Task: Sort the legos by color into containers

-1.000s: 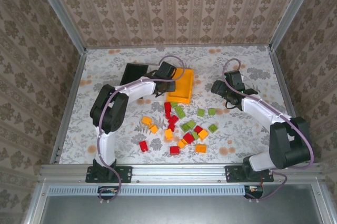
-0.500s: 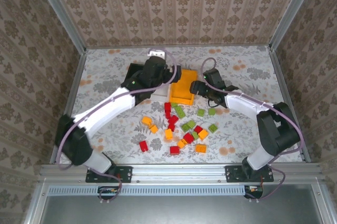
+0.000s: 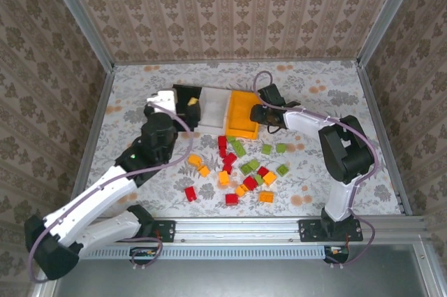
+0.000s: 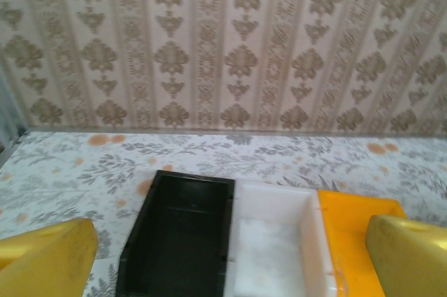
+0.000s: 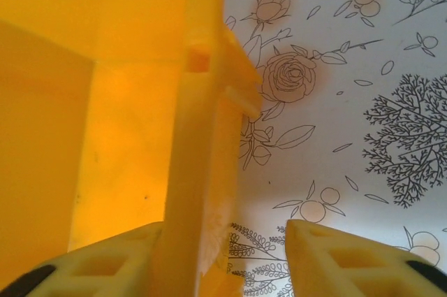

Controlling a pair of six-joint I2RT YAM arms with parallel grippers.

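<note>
Three containers stand in a row: a black bin (image 3: 187, 91) (image 4: 181, 241), a white bin (image 3: 211, 112) (image 4: 279, 262) and an orange bin (image 3: 241, 112) (image 4: 349, 241) (image 5: 105, 101). Red, orange and green legos (image 3: 237, 168) lie scattered on the table in front of them. My left gripper (image 3: 173, 103) (image 4: 227, 262) hovers wide open and holds nothing, on the near side of the black and white bins. My right gripper (image 3: 262, 112) (image 5: 223, 262) straddles the orange bin's right wall. One finger is inside the bin; the outer finger (image 5: 349, 258) stands apart from the wall.
The flowered tabletop (image 3: 328, 171) is ringed by metal rails and patterned walls. A red brick (image 3: 190, 193) and an orange brick (image 3: 266, 196) lie nearest the front edge. Two green bricks (image 3: 273, 148) sit just in front of the right arm.
The left arm has pulled back from over the bins toward the left and its gripper has opened wide. The right gripper has moved left onto the orange bin's right wall, its jaws narrowing.
</note>
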